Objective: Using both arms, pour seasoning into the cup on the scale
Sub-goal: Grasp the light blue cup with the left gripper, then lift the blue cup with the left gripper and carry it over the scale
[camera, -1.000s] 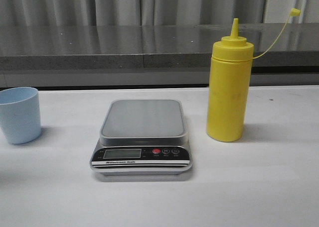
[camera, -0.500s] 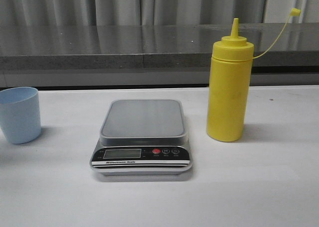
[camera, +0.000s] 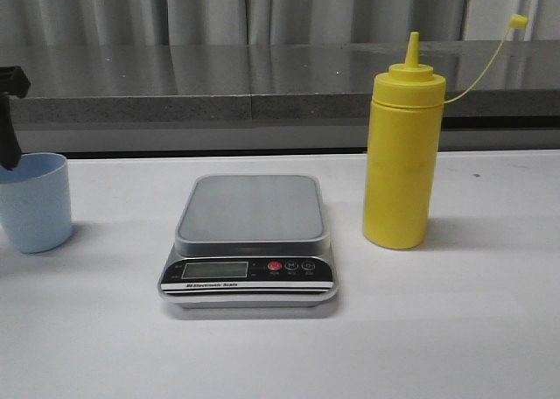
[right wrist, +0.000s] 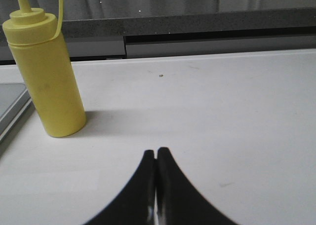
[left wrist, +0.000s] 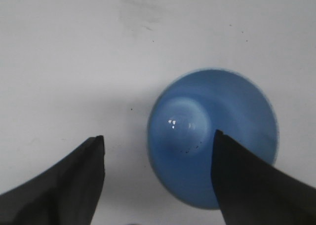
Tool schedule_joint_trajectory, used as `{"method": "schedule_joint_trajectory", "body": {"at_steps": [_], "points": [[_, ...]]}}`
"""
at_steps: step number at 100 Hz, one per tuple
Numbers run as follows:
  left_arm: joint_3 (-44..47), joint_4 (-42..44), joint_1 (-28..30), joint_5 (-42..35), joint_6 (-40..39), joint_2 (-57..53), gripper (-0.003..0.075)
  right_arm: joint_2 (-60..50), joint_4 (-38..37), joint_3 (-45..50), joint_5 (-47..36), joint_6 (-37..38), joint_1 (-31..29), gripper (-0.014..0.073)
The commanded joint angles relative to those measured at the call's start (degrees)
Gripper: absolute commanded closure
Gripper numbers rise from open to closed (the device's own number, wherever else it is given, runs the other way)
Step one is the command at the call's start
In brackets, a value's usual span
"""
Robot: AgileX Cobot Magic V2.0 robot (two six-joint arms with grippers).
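The pale blue cup [camera: 35,202] stands upright on the white table at the far left, apart from the scale [camera: 249,241] in the middle. The yellow seasoning bottle [camera: 401,154] stands right of the scale, cap hanging on its tether. My left gripper [camera: 9,119] shows at the left edge above the cup's rim. In the left wrist view it [left wrist: 159,138] is open above the cup [left wrist: 197,151], one finger over the cup's mouth, the other over bare table. My right gripper [right wrist: 157,151] is shut and empty, low over the table, with the bottle [right wrist: 47,74] some way ahead of it.
A grey counter ledge [camera: 262,80] runs along the back of the table. The scale's platform [camera: 252,208] carries nothing. A corner of the scale [right wrist: 10,109] shows beside the bottle in the right wrist view.
My left gripper has come into the front view at the left edge, above the cup. The cup, scale and bottle have not moved.
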Motion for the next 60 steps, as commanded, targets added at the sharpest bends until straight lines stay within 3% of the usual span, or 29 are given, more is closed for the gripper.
{"method": "schedule_joint_trajectory", "body": {"at_steps": [1, 20, 42, 60], "points": [[-2.38, -1.03, -0.92, -3.19, 0.00, -0.42, 0.0286, -1.15, -0.25, -0.92, -4.79, -0.35, -0.33, 0.0662], [-3.29, -1.03, -1.22, -2.99, 0.00, 3.02, 0.0388, -1.15, -0.25, -0.92, -4.79, -0.35, -0.33, 0.0662], [-4.00, -1.03, -1.22, -2.48, 0.00, 3.14, 0.0740, -1.15, -0.25, -0.92, -4.79, -0.35, -0.33, 0.0662], [-7.98, -1.03, -1.22, 3.50, 0.00, 3.03, 0.0740, -1.15, -0.25, -0.92, -4.79, -0.35, -0.33, 0.0662]]}}
